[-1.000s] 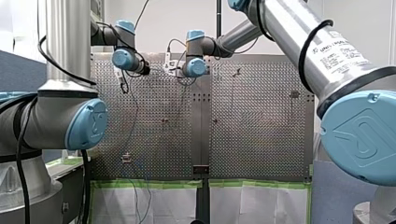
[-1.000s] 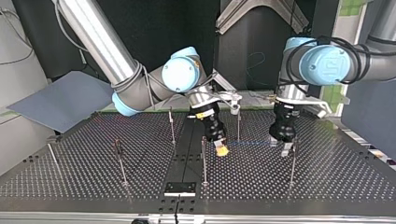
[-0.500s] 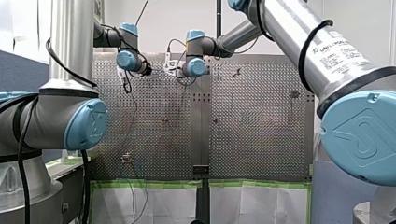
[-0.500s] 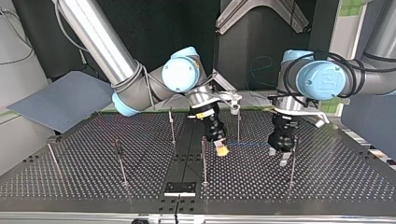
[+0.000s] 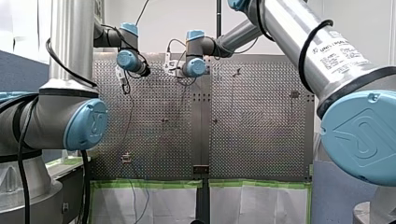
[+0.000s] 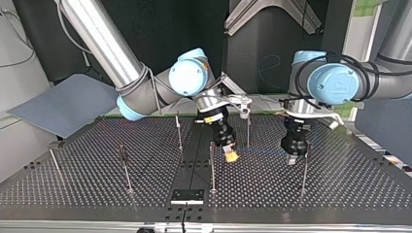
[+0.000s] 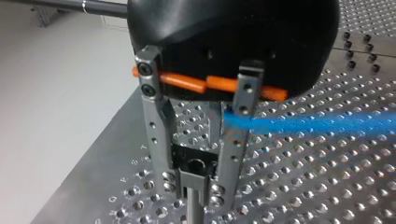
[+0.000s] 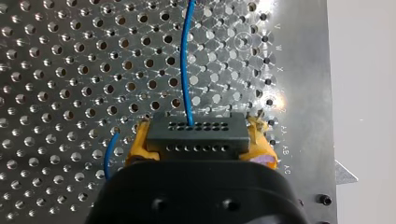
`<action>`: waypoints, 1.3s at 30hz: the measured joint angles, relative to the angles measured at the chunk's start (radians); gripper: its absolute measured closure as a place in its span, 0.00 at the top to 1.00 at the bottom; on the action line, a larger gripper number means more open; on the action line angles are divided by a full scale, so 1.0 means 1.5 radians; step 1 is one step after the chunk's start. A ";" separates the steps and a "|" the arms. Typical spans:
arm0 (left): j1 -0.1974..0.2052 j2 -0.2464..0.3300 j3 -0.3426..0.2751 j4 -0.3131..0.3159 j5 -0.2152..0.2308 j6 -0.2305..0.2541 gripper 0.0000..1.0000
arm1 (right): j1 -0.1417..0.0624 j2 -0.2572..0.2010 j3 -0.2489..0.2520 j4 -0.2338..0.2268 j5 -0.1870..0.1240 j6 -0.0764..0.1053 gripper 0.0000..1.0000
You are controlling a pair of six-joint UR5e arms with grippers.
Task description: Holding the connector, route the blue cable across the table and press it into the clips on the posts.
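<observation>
Letters V–X (engraved) on table (image 8: 299, 70) edge

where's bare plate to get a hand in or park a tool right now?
Best: the table corner at the top view's right, outside the post by my left gripper. Also bare between the edge post and the neighbour post at that view's left. Crowded mid-table: blue cable runs from my right gripper to my left.

A dark grey rectangular connector (image 8: 196, 132) with two rows of small holes sits level, clamped between my right gripper's (image 8: 198, 141) yellow pads. The thin blue cable (image 8: 187, 60) leaves its upper row and runs ahead of that gripper. At my left gripper (image 7: 198, 189) the cable passes one metal arm of the clip (image 7: 195, 167) on a thin metal post (image 7: 190, 213) and runs to the closed fingers.
</observation>
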 joint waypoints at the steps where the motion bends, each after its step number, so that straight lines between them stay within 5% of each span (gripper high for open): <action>1: 0.000 0.000 0.000 -0.002 -0.005 0.002 0.00 | 0.000 0.000 0.000 0.000 0.000 0.000 0.00; 16: -0.013 0.001 -0.016 -0.029 -0.050 0.034 0.00 | 0.004 0.001 0.002 0.005 0.000 0.003 0.00; 23: -0.014 0.006 -0.049 -0.031 -0.079 0.056 0.00 | 0.006 0.002 0.031 0.006 0.000 0.004 0.00; 39: -0.015 0.006 -0.041 -0.032 -0.066 0.053 0.00 | 0.004 0.005 0.055 0.006 0.001 0.004 0.00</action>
